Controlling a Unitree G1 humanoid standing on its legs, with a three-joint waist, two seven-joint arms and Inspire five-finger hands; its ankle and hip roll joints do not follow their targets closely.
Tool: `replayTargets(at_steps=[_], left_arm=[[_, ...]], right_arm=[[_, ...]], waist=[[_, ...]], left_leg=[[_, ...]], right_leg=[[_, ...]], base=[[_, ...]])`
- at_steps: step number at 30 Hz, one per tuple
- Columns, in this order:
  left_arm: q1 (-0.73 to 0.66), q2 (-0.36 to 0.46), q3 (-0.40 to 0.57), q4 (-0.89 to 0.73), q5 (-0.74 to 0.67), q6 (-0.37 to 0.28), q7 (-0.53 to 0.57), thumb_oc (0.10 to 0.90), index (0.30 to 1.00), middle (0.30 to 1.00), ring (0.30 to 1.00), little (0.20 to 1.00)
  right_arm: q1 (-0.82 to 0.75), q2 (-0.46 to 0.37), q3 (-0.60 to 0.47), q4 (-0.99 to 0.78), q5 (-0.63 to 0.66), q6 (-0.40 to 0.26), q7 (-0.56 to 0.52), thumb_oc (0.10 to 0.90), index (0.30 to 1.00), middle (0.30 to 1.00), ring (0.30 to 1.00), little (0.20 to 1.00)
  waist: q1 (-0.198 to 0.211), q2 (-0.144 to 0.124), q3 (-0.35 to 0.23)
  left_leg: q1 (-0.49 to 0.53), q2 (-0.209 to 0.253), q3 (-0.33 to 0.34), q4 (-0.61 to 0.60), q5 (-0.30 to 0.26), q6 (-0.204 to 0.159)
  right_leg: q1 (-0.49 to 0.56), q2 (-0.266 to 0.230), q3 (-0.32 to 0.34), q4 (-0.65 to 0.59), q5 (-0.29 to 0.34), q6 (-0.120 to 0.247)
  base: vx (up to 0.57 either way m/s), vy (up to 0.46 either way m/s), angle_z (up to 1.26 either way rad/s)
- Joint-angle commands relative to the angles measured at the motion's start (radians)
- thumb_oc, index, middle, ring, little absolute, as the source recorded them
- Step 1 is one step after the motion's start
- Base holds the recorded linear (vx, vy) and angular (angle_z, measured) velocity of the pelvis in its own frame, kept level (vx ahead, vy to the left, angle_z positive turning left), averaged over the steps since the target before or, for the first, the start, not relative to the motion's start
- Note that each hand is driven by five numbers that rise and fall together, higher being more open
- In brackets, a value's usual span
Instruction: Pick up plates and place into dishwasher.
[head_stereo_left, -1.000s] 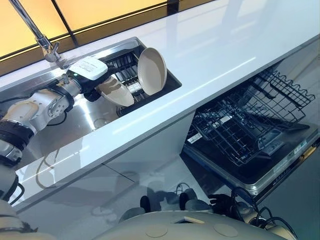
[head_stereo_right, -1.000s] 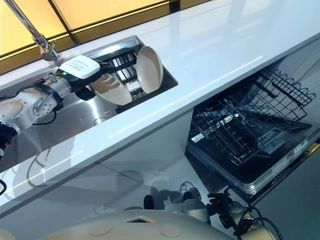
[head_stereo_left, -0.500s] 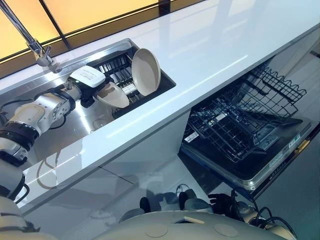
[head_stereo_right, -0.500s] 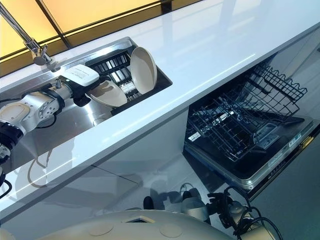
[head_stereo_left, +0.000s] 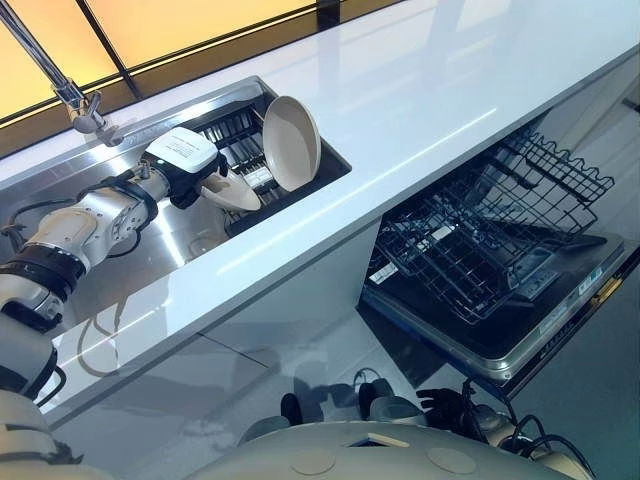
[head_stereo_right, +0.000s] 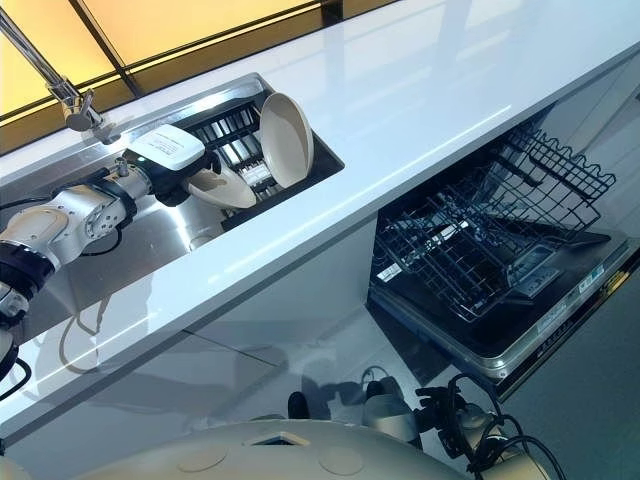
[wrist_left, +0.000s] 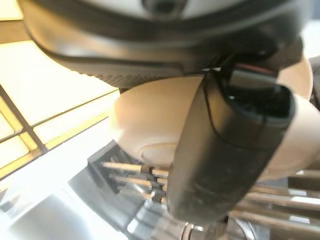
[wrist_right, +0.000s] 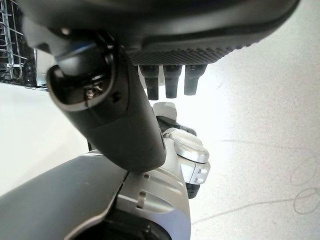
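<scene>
One plate (head_stereo_left: 232, 188) being pinched by left hand (head_stereo_left: 192, 178) at sink rack (head_stereo_left: 235, 135), second plate (head_stereo_left: 292, 143) upright beside.

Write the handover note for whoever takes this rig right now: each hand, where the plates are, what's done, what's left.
Left hand: closing on a beige plate, thumb across its face, plate tilted at the sink-side end of the dish rack in the sink.
Right hand: low by the robot's side, fingers relaxed, holding nothing.
Second beige plate: standing on edge in the dish rack.
Dishwasher: door open, lower rack pulled out, no plates seen in it.
Done: left hand brought to first plate.
Left: finish gripping it, carry it to the lower rack, then fetch the second plate.
</scene>
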Motion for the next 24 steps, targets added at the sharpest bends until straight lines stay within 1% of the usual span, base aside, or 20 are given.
replayTargets(at_steps=[1,3,6,7,8,9,11,13,15,17,18,19,20,23,24], left_arm=[[-0.206,0.025,0.099,-0.004,-0.152,-0.033,0.200,0.100,0.300,0.300,0.300,0.200],[-0.183,0.024,0.145,-0.072,-0.186,-0.057,0.214,0.100,0.300,0.300,0.300,0.200],[-0.156,0.027,0.185,-0.146,-0.181,-0.055,0.215,0.100,0.300,0.300,0.300,0.200],[-0.143,0.034,0.202,-0.177,-0.167,-0.055,0.219,0.100,0.300,0.300,0.300,0.200],[-0.135,0.047,0.214,-0.204,-0.161,-0.054,0.228,0.100,0.300,0.300,0.300,0.200],[-0.132,0.049,0.219,-0.208,-0.159,-0.054,0.229,0.100,0.300,0.300,0.300,0.200],[-0.122,0.068,0.233,-0.229,-0.148,-0.053,0.232,0.100,0.300,0.300,0.300,0.200],[-0.107,0.097,0.248,-0.248,-0.130,-0.060,0.237,0.100,0.300,0.300,0.300,0.200],[-0.103,0.119,0.256,-0.256,-0.122,-0.071,0.224,0.100,0.300,0.300,0.300,0.200],[-0.109,0.161,0.253,-0.281,-0.143,-0.068,0.215,0.100,0.300,0.300,0.300,0.200],[-0.111,0.183,0.258,-0.292,-0.149,-0.061,0.221,0.100,0.300,0.300,0.300,0.200],[-0.109,0.196,0.264,-0.295,-0.158,-0.065,0.221,0.100,0.300,0.300,0.300,0.200],[-0.095,0.217,0.290,-0.317,-0.163,-0.062,0.214,0.100,0.300,0.300,0.300,0.200],[-0.063,0.251,0.327,-0.354,-0.166,-0.041,0.218,0.100,0.300,0.300,0.300,0.200],[-0.046,0.270,0.345,-0.370,-0.157,-0.026,0.227,0.100,0.300,0.300,0.300,0.200]], right_arm=[[-0.019,-0.011,-0.009,-0.033,0.050,-0.063,-0.011,0.800,0.900,0.900,0.900,0.900],[-0.014,-0.007,-0.019,-0.068,0.093,-0.091,-0.033,0.800,0.900,0.900,0.900,0.900],[-0.008,-0.012,-0.031,-0.138,0.124,-0.123,-0.052,0.800,0.900,0.900,0.900,0.900],[-0.002,-0.016,-0.032,-0.194,0.135,-0.132,-0.058,0.800,0.900,0.900,0.900,0.900],[0.005,-0.022,-0.031,-0.279,0.165,-0.120,-0.052,0.800,0.900,0.900,0.900,0.900],[0.007,-0.023,-0.031,-0.295,0.168,-0.114,-0.050,0.800,0.900,0.900,0.900,0.900],[0.017,-0.029,-0.030,-0.385,0.190,-0.103,-0.035,0.800,0.900,0.900,0.900,0.900],[0.034,-0.029,-0.029,-0.475,0.235,-0.082,0.012,0.800,0.900,0.900,0.900,0.900],[0.046,-0.031,-0.029,-0.520,0.275,-0.059,0.069,0.800,0.900,0.900,0.900,0.900],[0.066,-0.034,-0.030,-0.588,0.367,0.004,0.172,0.800,0.900,0.900,0.900,0.900],[0.078,-0.033,-0.030,-0.621,0.423,0.049,0.249,0.800,0.900,0.900,0.900,0.900],[0.087,-0.033,-0.029,-0.643,0.449,0.073,0.275,0.800,0.900,0.900,0.900,0.900],[0.109,-0.025,-0.027,-0.705,0.521,0.130,0.348,0.800,0.900,0.900,0.900,0.900],[0.145,-0.031,-0.015,-0.812,0.644,0.196,0.450,0.800,0.900,0.900,0.900,0.900],[0.159,-0.041,-0.019,-0.870,0.721,0.221,0.514,0.800,0.900,0.900,0.900,0.900]], waist=[[-0.004,0.009,-0.007],[-0.002,0.006,-0.008],[-0.003,0.003,-0.008],[-0.004,0.001,-0.008],[-0.006,-0.002,-0.007],[-0.006,-0.002,-0.007],[-0.009,-0.003,-0.007],[-0.011,-0.005,-0.010],[-0.011,-0.007,-0.014],[-0.012,-0.010,-0.019],[-0.011,-0.013,-0.021],[-0.010,-0.014,-0.022],[-0.007,-0.017,-0.026],[-0.005,-0.022,-0.029],[-0.003,-0.025,-0.030]], left_leg=[[0.022,-0.083,0.069,0.027,-0.133,0.110],[0.025,-0.082,0.064,0.025,-0.133,0.109],[0.027,-0.081,0.061,0.023,-0.132,0.107],[0.028,-0.080,0.060,0.022,-0.132,0.107],[0.027,-0.080,0.058,0.022,-0.132,0.106],[0.027,-0.079,0.058,0.022,-0.132,0.106],[0.028,-0.079,0.058,0.020,-0.132,0.105],[0.029,-0.078,0.059,0.019,-0.131,0.104],[0.028,-0.077,0.061,0.018,-0.130,0.102],[0.030,-0.076,0.061,0.016,-0.128,0.098],[0.032,-0.075,0.061,0.015,-0.127,0.097],[0.033,-0.074,0.061,0.014,-0.126,0.096],[0.033,-0.073,0.058,0.013,-0.123,0.094],[0.033,-0.071,0.052,0.012,-0.119,0.089],[0.033,-0.070,0.051,0.012,-0.117,0.087]], right_leg=[[-0.089,-0.003,0.071,0.115,-0.009,0.085],[-0.086,-0.002,0.072,0.115,-0.011,0.081],[-0.083,0.000,0.074,0.114,-0.012,0.078],[-0.083,0.000,0.074,0.113,-0.013,0.077],[-0.084,0.000,0.075,0.112,-0.012,0.076],[-0.084,0.000,0.075,0.112,-0.012,0.076],[-0.083,0.001,0.076,0.110,-0.012,0.076],[-0.082,0.002,0.077,0.107,-0.013,0.076],[-0.080,0.002,0.075,0.103,-0.012,0.076],[-0.075,0.002,0.068,0.097,-0.012,0.076],[-0.072,0.003,0.065,0.094,-0.013,0.075],[-0.070,0.003,0.063,0.092,-0.013,0.074],[-0.066,0.005,0.059,0.087,-0.013,0.072],[-0.058,0.006,0.053,0.078,-0.013,0.070],[-0.055,0.006,0.049,0.074,-0.012,0.069]], base=[[0.00,0.000,0.00],[0.00,0.000,0.00],[0.00,0.000,0.00],[0.00,0.000,0.00],[0.00,0.000,0.00],[0.00,0.000,0.00],[0.00,0.000,0.00],[0.00,0.000,0.00],[-0.01,-0.016,0.00],[-0.03,-0.051,0.01],[-0.02,-0.055,0.01],[-0.03,-0.068,0.02],[-0.03,-0.063,0.03],[-0.03,-0.056,0.04],[-0.04,-0.040,0.03]])
